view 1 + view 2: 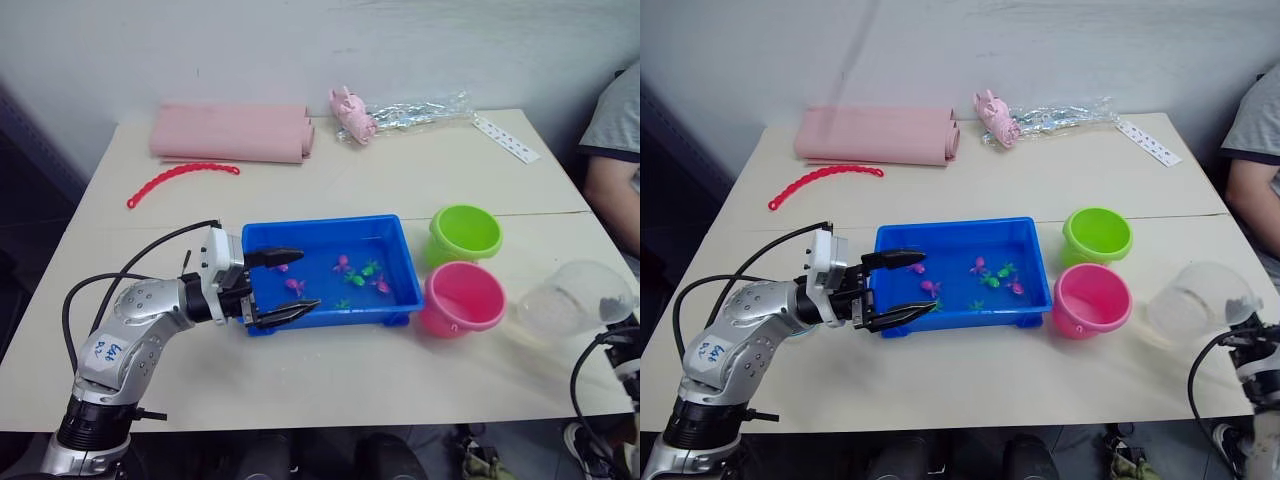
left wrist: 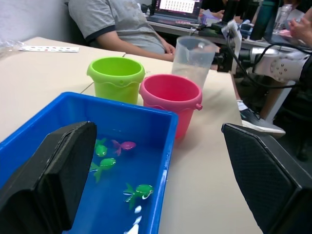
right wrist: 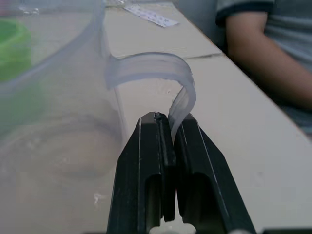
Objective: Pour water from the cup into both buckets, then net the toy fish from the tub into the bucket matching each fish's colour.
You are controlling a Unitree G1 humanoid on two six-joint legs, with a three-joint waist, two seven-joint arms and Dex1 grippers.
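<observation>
Beside the pink bucket (image 1: 462, 297), right tool (image 3: 171, 127) pinches the cup (image 1: 572, 298) handle; left tool (image 1: 283, 286) wide

Beige table (image 1: 400, 190) with blue tub (image 1: 395, 300), green bucket (image 1: 464, 232), pink bucket (image 1: 462, 298).

The left end effector (image 1: 285, 285) is wide open at the left end of the blue tub (image 1: 330, 275). Little pink and green toy fish (image 1: 362, 275) sit in the tub. Just right are the green bucket (image 1: 465, 233) and pink bucket (image 1: 462, 298). The cup (image 1: 572, 298) is tilted near the table's (image 1: 400, 180) right edge.
</observation>
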